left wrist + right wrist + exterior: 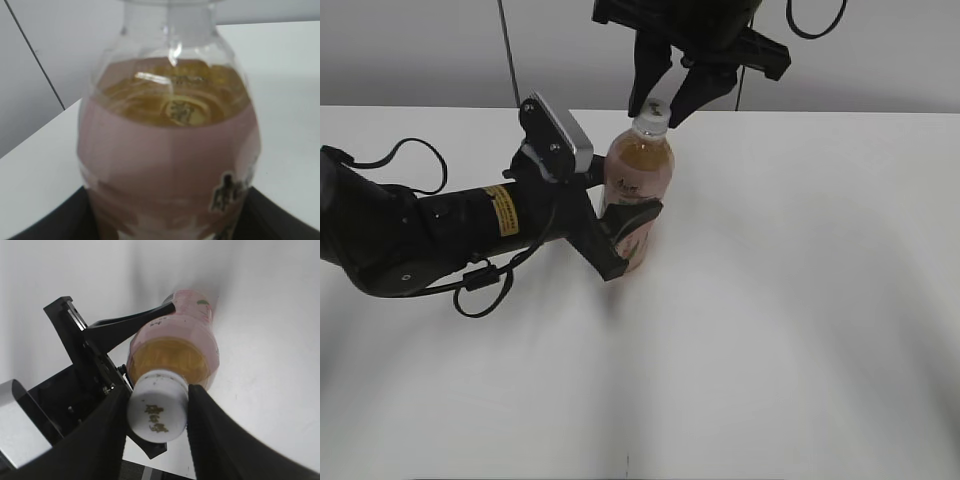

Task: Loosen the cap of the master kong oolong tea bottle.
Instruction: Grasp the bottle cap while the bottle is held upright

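The master kong oolong tea bottle (638, 175) stands upright on the white table, with amber tea and a pink label. My left gripper (632, 240) is shut on its lower body from the left. In the left wrist view the bottle (170, 150) fills the frame between the dark fingers (167, 225). The white cap (653, 115) sits on top. My right gripper (660, 108) comes down from above with a finger on each side of the cap. In the right wrist view both fingers (157, 390) touch the cap (157, 412), above the bottle (175, 347).
The white table (800, 300) spreads to the right and front of the bottle. A grey wall runs behind the far edge. The left arm's body and cables (410, 235) lie across the table's left side.
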Motion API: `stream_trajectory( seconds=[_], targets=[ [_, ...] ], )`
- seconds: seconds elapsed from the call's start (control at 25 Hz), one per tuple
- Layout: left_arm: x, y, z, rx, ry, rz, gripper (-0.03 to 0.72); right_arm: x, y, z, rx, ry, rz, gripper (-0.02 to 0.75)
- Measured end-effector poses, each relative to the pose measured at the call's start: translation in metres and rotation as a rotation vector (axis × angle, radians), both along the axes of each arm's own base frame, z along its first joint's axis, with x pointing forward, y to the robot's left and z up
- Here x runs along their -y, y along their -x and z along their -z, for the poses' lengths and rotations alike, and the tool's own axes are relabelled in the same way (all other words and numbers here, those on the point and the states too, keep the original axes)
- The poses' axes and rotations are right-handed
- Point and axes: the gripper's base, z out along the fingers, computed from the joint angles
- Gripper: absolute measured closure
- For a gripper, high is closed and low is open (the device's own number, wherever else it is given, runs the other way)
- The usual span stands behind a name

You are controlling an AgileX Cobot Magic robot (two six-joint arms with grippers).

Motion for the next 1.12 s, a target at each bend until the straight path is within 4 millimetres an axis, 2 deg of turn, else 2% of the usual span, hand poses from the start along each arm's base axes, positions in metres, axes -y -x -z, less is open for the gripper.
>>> stream_trajectory(
  seconds=[0.2,0.36,1.0,1.12],
  targets=[
    [0.0000,0.0000,0.0000,0.000,0.000,0.000,0.290,-0.0001,0.0000,-0.0001,0.024,0.010,-0.056,0.458],
    [0.0000,0.0000,0.0000,0.000,0.000,0.000,0.290,-0.0001,0.0000,-0.0001,0.092,0.042,-0.217,0.458],
    [-0.0002,-0.0001,0.0004,0.001,-0.006,-0.001,0.290,0.0006,-0.0005,0.0001,0.547,0.281,-1.303,0.461],
    [-0.0002,-0.0001,0.0004,0.001,-0.006,-0.001,0.290,0.0006,-0.0004,-0.0001,0.604,0.309,-1.442,0.461]
  ],
)
